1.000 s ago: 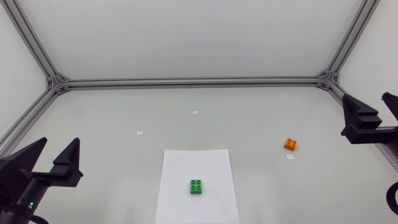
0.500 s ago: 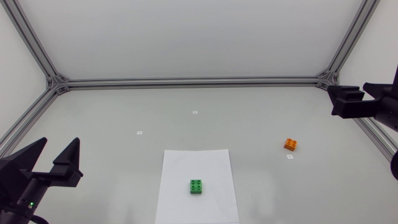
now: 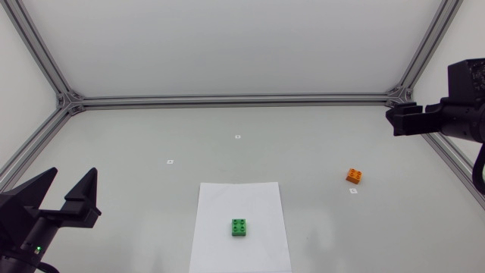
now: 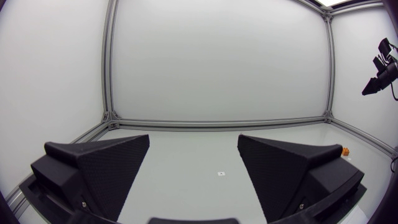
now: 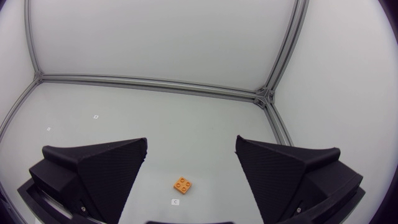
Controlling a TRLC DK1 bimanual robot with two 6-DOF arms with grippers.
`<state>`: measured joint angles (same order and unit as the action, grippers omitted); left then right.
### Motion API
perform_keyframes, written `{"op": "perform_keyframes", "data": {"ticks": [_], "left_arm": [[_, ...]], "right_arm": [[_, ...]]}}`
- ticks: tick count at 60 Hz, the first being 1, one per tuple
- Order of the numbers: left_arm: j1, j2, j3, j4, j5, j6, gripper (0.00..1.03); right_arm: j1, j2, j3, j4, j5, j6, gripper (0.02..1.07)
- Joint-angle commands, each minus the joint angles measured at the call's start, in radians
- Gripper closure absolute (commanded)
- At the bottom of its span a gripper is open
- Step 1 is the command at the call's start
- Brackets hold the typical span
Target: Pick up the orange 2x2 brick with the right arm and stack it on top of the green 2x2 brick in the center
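Your right gripper (image 3: 394,121) has swung inward, jaws spread wide and empty, seemingly still high. The small orange 2x2 plastic brick (image 3: 354,176) lies untouched at its seven o'clock; descend there.

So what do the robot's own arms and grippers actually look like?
Both grippers are matte black. The left gripper has two broad wedge-shaped fingers tapering to points, with finely dimpled inner faces, and a small green light glows on its black body. The right gripper looks the same.
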<state>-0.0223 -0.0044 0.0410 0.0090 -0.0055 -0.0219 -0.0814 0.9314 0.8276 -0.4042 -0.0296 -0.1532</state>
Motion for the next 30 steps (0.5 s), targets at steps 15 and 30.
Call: {"op": "perform_keyframes", "data": {"ticks": [15, 30], "left_arm": [[0.002, -0.008, -0.041, -0.015, 0.004, 0.013, 0.04], [0.002, -0.008, -0.041, -0.015, 0.006, 0.013, 0.04]], "right_arm": [[-0.003, 0.188, 0.073, -0.079, -0.003, -0.138, 0.06], [-0.029, 0.408, 0.127, -0.093, -0.006, -0.35, 0.07]]}}
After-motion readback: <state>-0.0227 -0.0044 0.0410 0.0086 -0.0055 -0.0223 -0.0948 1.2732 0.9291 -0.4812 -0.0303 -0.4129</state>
